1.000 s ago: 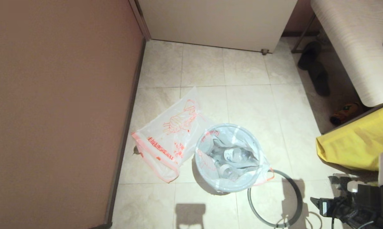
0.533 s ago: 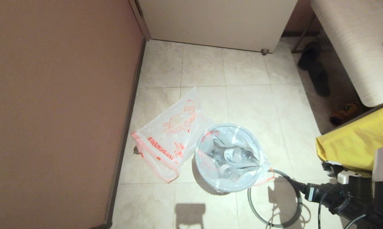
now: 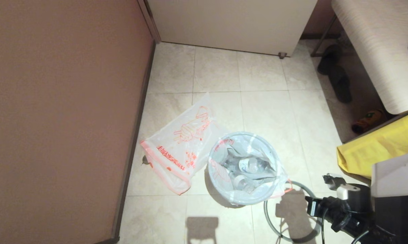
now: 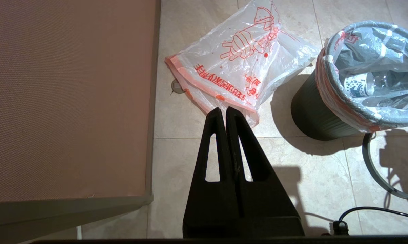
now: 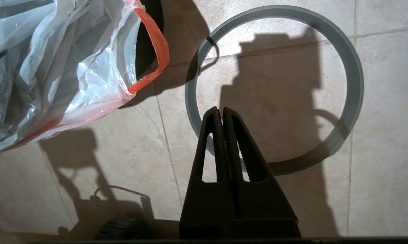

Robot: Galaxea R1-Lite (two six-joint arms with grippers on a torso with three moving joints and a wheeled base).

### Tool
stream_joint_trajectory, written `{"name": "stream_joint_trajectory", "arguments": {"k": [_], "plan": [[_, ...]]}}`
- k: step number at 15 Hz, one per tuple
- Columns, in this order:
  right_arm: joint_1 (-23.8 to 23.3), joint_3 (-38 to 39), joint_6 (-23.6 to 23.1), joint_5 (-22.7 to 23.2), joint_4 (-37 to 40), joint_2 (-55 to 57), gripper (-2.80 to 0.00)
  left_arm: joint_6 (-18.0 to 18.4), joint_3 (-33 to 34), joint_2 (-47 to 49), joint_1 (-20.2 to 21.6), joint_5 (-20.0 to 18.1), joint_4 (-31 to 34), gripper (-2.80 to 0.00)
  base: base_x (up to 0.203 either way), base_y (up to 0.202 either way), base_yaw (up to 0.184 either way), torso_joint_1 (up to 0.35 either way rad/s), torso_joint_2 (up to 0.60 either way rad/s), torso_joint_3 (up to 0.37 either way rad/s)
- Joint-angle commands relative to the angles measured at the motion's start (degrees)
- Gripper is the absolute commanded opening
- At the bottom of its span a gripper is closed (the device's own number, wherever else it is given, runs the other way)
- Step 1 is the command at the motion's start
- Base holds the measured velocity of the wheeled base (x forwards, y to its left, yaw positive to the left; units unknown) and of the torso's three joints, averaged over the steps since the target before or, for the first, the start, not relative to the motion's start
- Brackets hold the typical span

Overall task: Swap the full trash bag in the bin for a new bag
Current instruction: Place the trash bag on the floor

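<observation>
1. Bin, small round grey wastebasket, stands on tiled floor w/ bulky translucent white full trash bag inside, hem folded over lip.
2. Grey hoop lies on floor beside bin, prob. taken off to free hem.
3. Thin printed new bag lies flat by bin's other side, ready.
4. Right gripper over hoop, jaws pressed together, empty; orange-red drawstring loop nearby, likely target.
5. Left gripper parked, jaws pressed together.

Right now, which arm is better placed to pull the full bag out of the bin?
Right. The right claw, shut, hangs beside the full trash bag's orange handle loop, over the grey hoop. The left claw sits further off, above the new bag.
</observation>
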Motion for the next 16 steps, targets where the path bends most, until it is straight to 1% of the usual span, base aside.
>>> {"name": "stream_joint_trajectory", "arguments": {"k": [1,3,4,5,7,10,12,15,16], "plan": [[0.82,-0.65,0.72,0.10,-2.74,0.31,-2.80,0.04,0.00,0.05,0.07,0.00,-0.05,-2.80,0.000,0.000,0.000,0.000,0.00,0.000],[2.40,-0.96,0.71,0.09,-2.74,0.34,-2.80,-0.05,0.00,0.05,0.04,0.00,-0.05,-2.80,0.000,0.000,0.000,0.000,0.00,0.000],[3.70,-0.88,0.58,-0.11,-2.74,0.38,-0.79,0.04,0.00,0.05,0.04,0.00,-0.05,-2.80,0.000,0.000,0.000,0.000,0.00,0.000],[4.72,-0.90,0.51,-0.87,-2.74,0.26,0.00,-0.03,0.00,0.05,0.08,0.00,-0.05,-2.80,0.000,0.000,0.000,0.000,0.00,0.000],[6.41,-1.01,0.42,-2.06,-2.74,0.40,0.00,0.00,0.00,0.05,0.04,0.00,-0.05,-2.80,0.000,0.000,0.000,0.000,0.00,0.000],[6.55,-2.68,0.33,-2.34,-2.74,0.85,0.00,0.00,0.00,0.05,0.11,0.00,-0.05,-2.80,0.000,0.000,0.000,0.000,0.00,0.000],[6.54,-5.61,-0.10,-3.86,-2.74,2.21,0.00,-0.05,0.00,0.05,0.06,0.00,-0.05,-2.80,0.000,0.000,0.000,0.000,0.00,0.000],[6.33,-11.15,-3.87,-6.79,-2.74,6.00,0.00,-0.01,0.00,0.05,0.04,0.00,-0.05,-2.80,0.000,0.000,0.000,0.000,0.00,0.000],[6.25,-12.21,-4.47,-8.51,-2.74,6.24,0.00,0.03,0.00,0.05,0.04,0.00,-0.05,-2.80,0.000,0.000,0.000,0.000,0.00,0.000]]}}
